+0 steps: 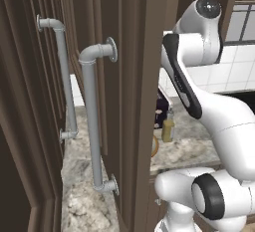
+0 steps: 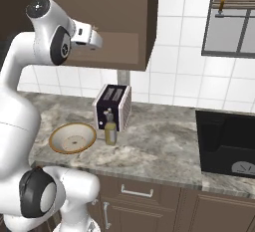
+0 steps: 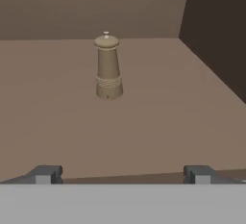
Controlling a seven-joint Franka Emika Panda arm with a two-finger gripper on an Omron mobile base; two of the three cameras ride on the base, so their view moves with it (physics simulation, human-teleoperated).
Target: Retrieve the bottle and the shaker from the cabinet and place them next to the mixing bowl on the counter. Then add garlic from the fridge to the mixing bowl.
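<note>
on the cabinet (image 3: 144, 122) shelf the shaker (image 3: 108, 67) stands upright, no label readable; the gripper (image 3: 122, 174) is spread wide, empty, short of it.

A: Legible text, labels, brands, numbers or signs on any item?
B: None; the shaker (image 3: 108, 67), bottle (image 2: 110, 128) and toaster (image 2: 114, 106) carry no readable markings; the cabinet (image 2: 114, 22) faces are plain.
</note>
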